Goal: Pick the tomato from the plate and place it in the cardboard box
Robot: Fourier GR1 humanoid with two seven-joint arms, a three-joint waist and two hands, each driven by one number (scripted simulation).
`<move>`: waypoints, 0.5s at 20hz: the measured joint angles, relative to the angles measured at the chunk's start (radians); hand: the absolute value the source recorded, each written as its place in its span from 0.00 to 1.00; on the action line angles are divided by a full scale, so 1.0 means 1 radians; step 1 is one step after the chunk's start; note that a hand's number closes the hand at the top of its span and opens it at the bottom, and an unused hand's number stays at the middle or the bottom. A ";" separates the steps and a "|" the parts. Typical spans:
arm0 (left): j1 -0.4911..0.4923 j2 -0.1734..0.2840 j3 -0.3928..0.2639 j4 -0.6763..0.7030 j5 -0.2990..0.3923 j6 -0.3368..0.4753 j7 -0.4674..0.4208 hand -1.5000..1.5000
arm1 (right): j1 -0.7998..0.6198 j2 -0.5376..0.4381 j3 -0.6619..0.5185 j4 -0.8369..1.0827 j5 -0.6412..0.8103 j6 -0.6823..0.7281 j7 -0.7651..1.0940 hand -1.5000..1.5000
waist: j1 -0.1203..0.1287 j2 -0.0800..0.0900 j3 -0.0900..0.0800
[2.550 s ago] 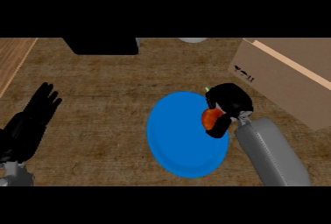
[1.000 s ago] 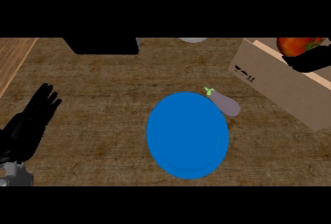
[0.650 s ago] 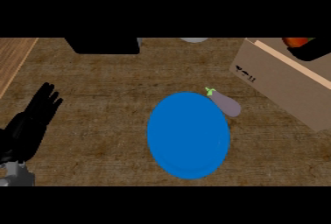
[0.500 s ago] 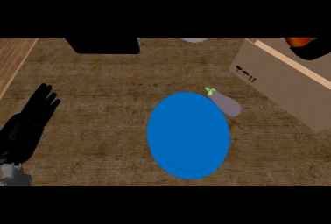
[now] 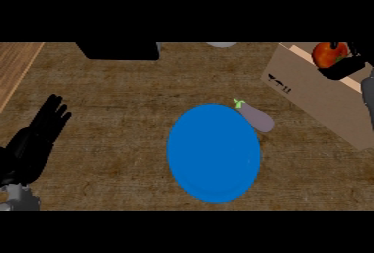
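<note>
Sitting at right, cardboard box (image 5: 321, 99) is biggest; blue plate (image 5: 214, 152) mid-counter, bare. Left hand (image 5: 33, 141) rests at left edge, fingers straight and spread. Eggplant (image 5: 256, 117) touches plate's upper-right rim. Right hand (image 5: 343, 66) above box, fingers curled round tomato (image 5: 329, 54). Tomato likely light, smooth, round, a bit slippery, bruisable: best cupped round its middle, not pinched.

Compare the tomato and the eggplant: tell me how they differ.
The tomato is red and round; the eggplant is grey-purple, elongated, with a green stem. The tomato is over the cardboard box at the right hand; the eggplant lies on the counter against the blue plate. Neither is on the plate.
</note>
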 measured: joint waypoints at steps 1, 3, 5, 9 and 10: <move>0.004 -0.005 -0.005 0.002 -0.003 -0.001 -0.006 0.50 | -0.002 -0.002 -0.004 0.031 0.001 -0.002 0.000 1.00 | 0.001 -0.003 -0.003; 0.000 -0.006 -0.008 -0.011 -0.005 0.008 0.010 0.50 | -0.007 -0.008 -0.021 0.077 -0.003 -0.003 0.021 0.00 | 0.000 -0.008 -0.008; -0.015 -0.006 -0.009 -0.008 -0.009 0.015 0.019 0.50 | -0.010 -0.015 -0.032 0.131 -0.005 -0.001 0.021 0.00 | -0.001 -0.010 -0.010; -0.018 -0.013 -0.017 -0.012 -0.018 0.025 0.031 0.50 | -0.018 -0.030 -0.046 0.218 -0.027 0.007 -0.049 0.00 | -0.001 -0.012 -0.010; -0.008 -0.008 -0.011 -0.013 -0.011 0.014 0.024 0.50 | -0.017 -0.030 -0.053 0.231 -0.037 0.001 -0.072 0.00 | -0.002 -0.012 -0.010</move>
